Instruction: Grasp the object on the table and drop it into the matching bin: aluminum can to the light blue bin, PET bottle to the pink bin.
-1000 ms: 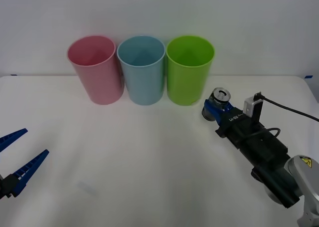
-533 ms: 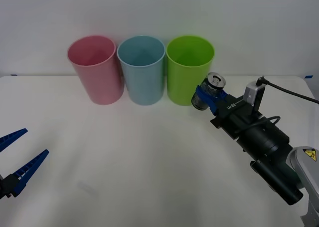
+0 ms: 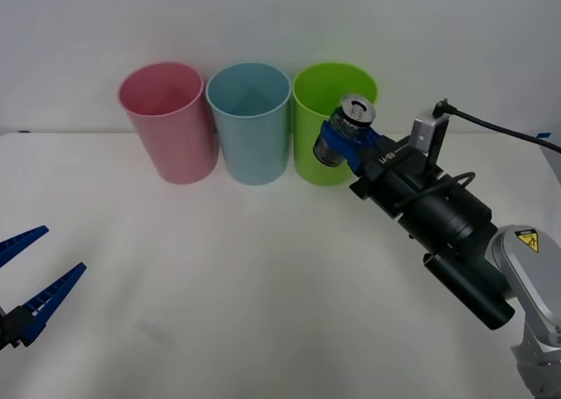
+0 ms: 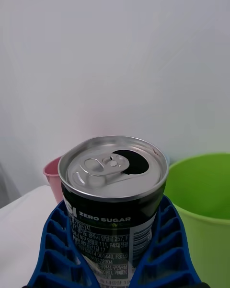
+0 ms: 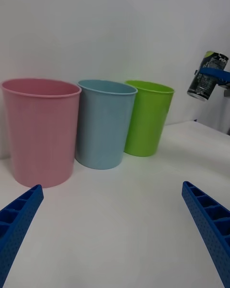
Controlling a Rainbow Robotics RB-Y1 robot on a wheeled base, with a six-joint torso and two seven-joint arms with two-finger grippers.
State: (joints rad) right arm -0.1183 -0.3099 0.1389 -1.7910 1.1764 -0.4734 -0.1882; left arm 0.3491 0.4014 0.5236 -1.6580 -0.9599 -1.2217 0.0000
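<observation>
My right gripper [image 3: 337,140] is shut on the aluminum can [image 3: 346,129], a small silver-grey can with a dark label, held in the air in front of the lime green bin's [image 3: 335,123] rim. In the right wrist view the can [image 4: 115,192] stands upright between the blue ribbed fingers [image 4: 170,249], its top showing an opened pull-tab. The light blue bin [image 3: 250,123] stands in the middle of the row, left of the can, and the pink bin [image 3: 166,123] is leftmost. My left gripper [image 3: 26,281] is held open above the table's left edge.
The three bins stand in a row at the back of the white table [image 3: 245,285], against a white wall. The left wrist view shows the pink bin [image 5: 40,129], light blue bin [image 5: 105,122] and green bin [image 5: 146,117], with the held can [image 5: 207,76] high to the right.
My right gripper has carried the can further up and to the left, from beside the green bin to in front of its rim. The left arm stayed still.
</observation>
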